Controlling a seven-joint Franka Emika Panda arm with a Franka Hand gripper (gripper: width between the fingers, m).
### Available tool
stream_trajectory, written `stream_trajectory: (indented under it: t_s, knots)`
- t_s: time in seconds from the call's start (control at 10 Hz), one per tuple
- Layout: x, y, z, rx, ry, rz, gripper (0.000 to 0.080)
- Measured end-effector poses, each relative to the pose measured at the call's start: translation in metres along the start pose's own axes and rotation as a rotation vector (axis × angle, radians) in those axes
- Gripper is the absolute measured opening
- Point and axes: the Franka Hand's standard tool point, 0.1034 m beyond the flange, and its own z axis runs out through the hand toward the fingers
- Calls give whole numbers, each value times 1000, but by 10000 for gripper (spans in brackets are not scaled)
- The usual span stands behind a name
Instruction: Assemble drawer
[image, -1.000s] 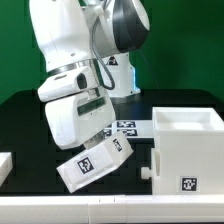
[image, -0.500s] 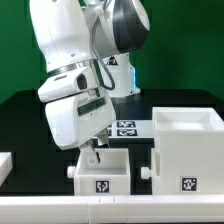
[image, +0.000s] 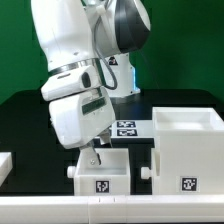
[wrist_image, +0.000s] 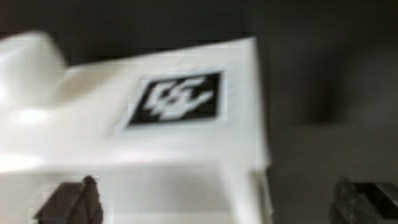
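Note:
A small white drawer tray lies flat on the black table, a square tag on its front face. My gripper hangs just above its back edge, open and holding nothing. In the wrist view the tray and its tag fill most of the picture. My gripper has its two dark fingertips far apart, one over the white surface, the other over the dark table. The large white drawer housing stands at the exterior view's right, close beside the tray.
The marker board lies behind the tray, partly hidden by the arm. Another white part sits at the exterior view's left edge. A small white knob shows between tray and housing. A green wall closes the back.
A second ago the tray hung tilted in my shut gripper. It now lies flat on the table, and my jaws have opened and let it go.

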Motion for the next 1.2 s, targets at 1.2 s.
stream_trajectory:
  t_s: [1.2]
  knots:
    - [19, 6, -13, 3, -69, 51, 649]
